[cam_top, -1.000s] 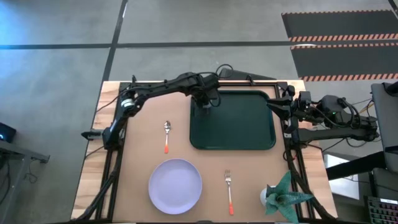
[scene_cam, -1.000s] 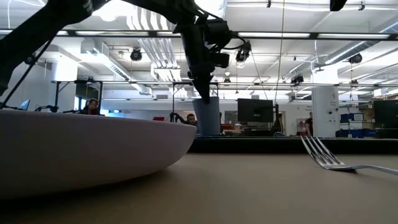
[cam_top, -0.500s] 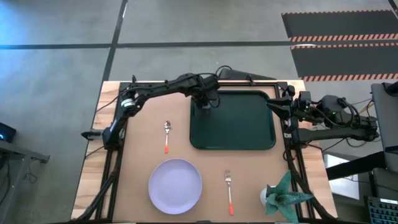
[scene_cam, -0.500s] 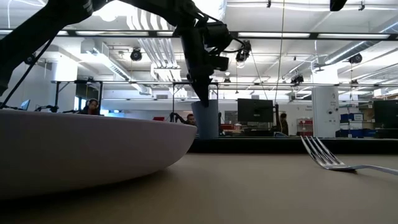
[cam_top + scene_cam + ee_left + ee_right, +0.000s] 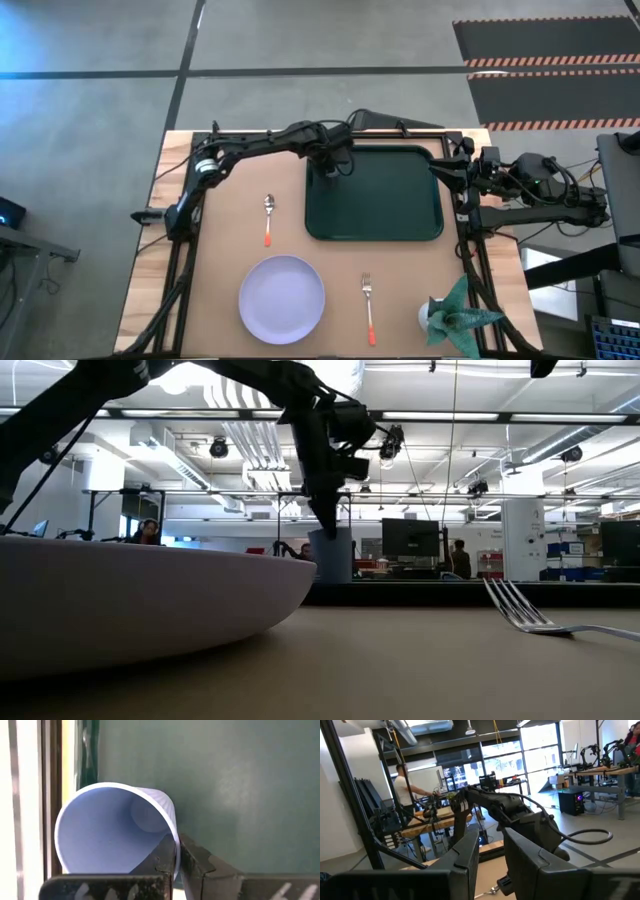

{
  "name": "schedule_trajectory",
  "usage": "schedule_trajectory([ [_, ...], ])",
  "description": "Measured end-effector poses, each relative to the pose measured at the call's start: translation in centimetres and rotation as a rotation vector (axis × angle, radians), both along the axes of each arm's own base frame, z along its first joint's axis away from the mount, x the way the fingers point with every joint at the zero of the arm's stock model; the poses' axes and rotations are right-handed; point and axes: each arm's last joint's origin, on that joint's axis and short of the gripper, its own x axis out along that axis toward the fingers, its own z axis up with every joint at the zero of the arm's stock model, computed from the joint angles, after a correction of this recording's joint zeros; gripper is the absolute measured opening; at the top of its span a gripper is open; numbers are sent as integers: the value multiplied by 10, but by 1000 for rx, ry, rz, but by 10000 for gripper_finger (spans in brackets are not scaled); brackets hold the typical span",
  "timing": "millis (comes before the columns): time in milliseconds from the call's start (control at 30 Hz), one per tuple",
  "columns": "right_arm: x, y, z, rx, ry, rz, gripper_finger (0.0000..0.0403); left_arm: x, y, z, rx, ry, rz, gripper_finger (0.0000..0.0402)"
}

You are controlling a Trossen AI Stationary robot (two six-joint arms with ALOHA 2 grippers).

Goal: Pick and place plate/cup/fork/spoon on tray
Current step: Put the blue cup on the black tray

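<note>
The small light-blue plastic cup is pinched by its rim wall between the fingers of the left pincer, one finger inside the mouth and one outside, and it is carried over the far-left corner of the large dark green rectangular tray with the raised rim. From table height the cup is seen hanging just below that pincer; whether its base touches the tray floor cannot be told.

So the first item is judged almost delivered but not yet let go. Everything else is left to do. The large round pale lavender plate lies on the wooden surface, well apart from the left pincer and towards the near edge. The small spoon with the silver oval bowl and orange-red handle lies nearer, just off the tray's left rim. The small fork with silver tines and an orange-red handle lies farthest off, beside the plate.

The right pincer is parked beyond the tray's right side, fingers set partly apart with nothing seen between them. A green plant ornament stands in the near-right corner.
</note>
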Motion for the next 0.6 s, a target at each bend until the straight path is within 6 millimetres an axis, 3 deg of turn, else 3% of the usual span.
schedule_trajectory([
  [367, 0, 0, 0, 0, 0, 0, 79, -1, 0, 5, 5, -3, -6, 5],
  [600, 0, 0, 0, -1, 0, -1, 79, -2, -1, 3, 3, 18, -6, 75],
])
